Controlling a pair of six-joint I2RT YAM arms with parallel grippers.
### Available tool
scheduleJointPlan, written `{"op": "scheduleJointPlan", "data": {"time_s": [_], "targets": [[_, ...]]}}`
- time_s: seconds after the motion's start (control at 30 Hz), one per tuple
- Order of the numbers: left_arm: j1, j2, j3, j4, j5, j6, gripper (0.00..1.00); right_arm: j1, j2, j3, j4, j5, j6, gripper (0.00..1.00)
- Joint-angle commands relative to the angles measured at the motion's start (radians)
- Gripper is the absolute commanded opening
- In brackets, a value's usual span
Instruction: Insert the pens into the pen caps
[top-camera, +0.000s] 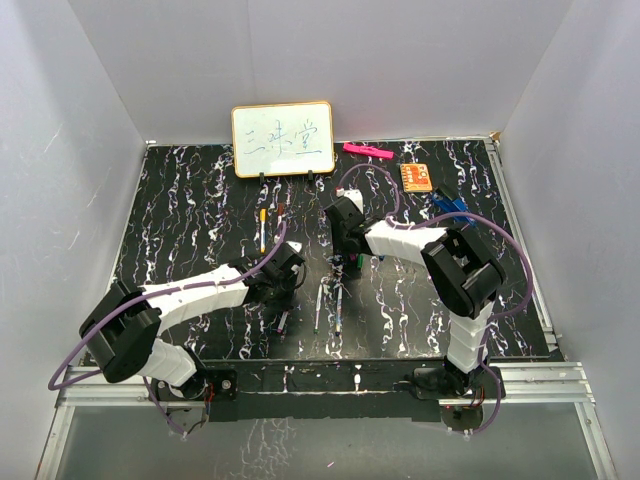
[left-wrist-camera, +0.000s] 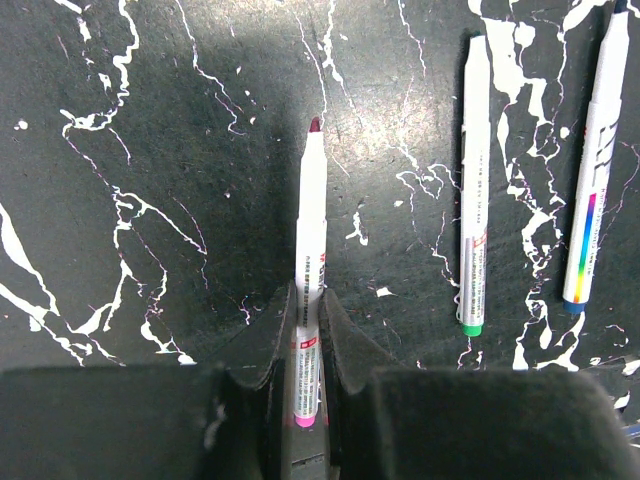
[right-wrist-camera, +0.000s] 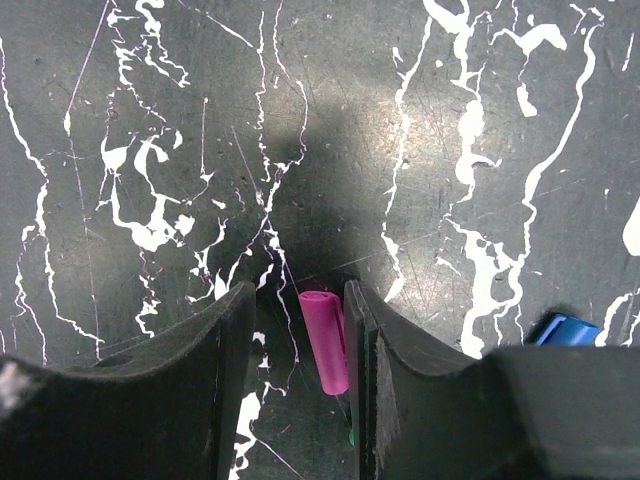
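My left gripper (left-wrist-camera: 308, 295) is shut on a white-barrelled pen (left-wrist-camera: 311, 220). Its magenta end sticks out past the fingers and its dark red tip points away over the table. In the top view this gripper (top-camera: 284, 285) hangs left of centre. Two more pens lie on the table to its right, one green-ended (left-wrist-camera: 474, 190) and one blue-ended (left-wrist-camera: 598, 170). My right gripper (right-wrist-camera: 298, 290) stands open low over the table. A magenta pen cap (right-wrist-camera: 326, 342) lies between its fingers, against the right finger (right-wrist-camera: 362, 330), with a gap on its left. In the top view the right gripper (top-camera: 347, 262) is near the centre.
A small whiteboard (top-camera: 283, 139) stands at the back. A thick pink marker (top-camera: 367, 151) and an orange card (top-camera: 416, 177) lie at the back right. A blue clip-like object (top-camera: 450, 205) sits right of them. Two further pens (top-camera: 262, 228) lie in front of the whiteboard. A blue piece (right-wrist-camera: 565, 328) shows beside my right finger.
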Motion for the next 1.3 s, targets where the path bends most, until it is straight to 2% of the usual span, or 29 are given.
{"op": "scheduleJointPlan", "data": {"time_s": [0.0, 0.37, 0.53, 0.67, 0.73, 0.87, 1.1, 1.27], "targets": [[-0.004, -0.002, 0.018, -0.024, 0.002, -0.007, 0.0, 0.005, 0.025, -0.066, -0.145, -0.031, 0.027, 0.39], [-0.004, 0.009, 0.022, -0.013, 0.005, -0.005, 0.0, 0.006, 0.0, -0.07, -0.156, -0.061, 0.025, 0.38], [-0.004, 0.009, 0.023, -0.011, 0.004, -0.004, 0.0, 0.006, 0.01, -0.068, -0.165, -0.065, 0.022, 0.33], [-0.003, 0.008, 0.021, -0.011, 0.002, -0.005, 0.0, 0.007, 0.015, -0.066, -0.179, -0.073, 0.021, 0.21], [-0.003, 0.008, 0.022, -0.012, 0.002, -0.005, 0.0, 0.008, 0.017, -0.066, -0.191, -0.079, 0.018, 0.11], [-0.003, 0.007, 0.02, -0.011, 0.002, -0.007, 0.0, 0.008, 0.026, -0.071, -0.223, -0.081, 0.013, 0.0], [-0.003, 0.003, 0.027, -0.017, 0.002, 0.004, 0.0, 0.008, 0.045, -0.054, -0.229, -0.09, 0.007, 0.0], [-0.004, -0.006, 0.048, -0.038, -0.013, 0.022, 0.0, 0.007, 0.006, 0.03, -0.22, -0.084, -0.01, 0.0]]}}
